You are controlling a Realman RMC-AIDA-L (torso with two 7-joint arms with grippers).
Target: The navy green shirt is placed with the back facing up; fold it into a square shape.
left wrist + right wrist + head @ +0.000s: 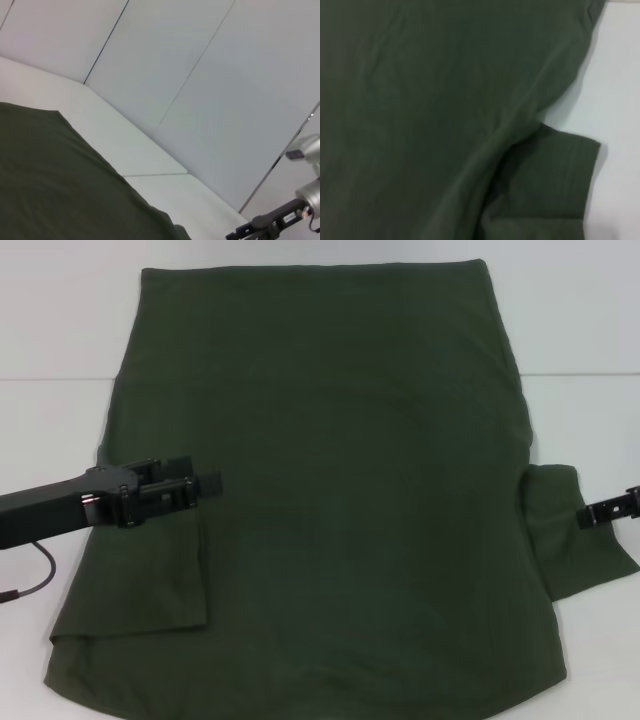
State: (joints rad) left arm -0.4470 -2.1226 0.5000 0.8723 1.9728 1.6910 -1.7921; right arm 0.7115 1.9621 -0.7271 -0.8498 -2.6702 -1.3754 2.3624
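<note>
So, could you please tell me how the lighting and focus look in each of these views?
Head view: even, soft light, the navy green shirt reads dark with faint folds, and the left tool is sharp. Left wrist view: bright pale wall panels, with no glare. Right wrist view: soft focus, with a shadow along the crease by the sleeve.

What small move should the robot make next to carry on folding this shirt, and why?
Probably bring the right pincer in to grip the right sleeve and fold it over the shirt. The left sleeve already lies folded onto the body, with the left pincer above it, while the right sleeve sticks out flat on the table.
</note>
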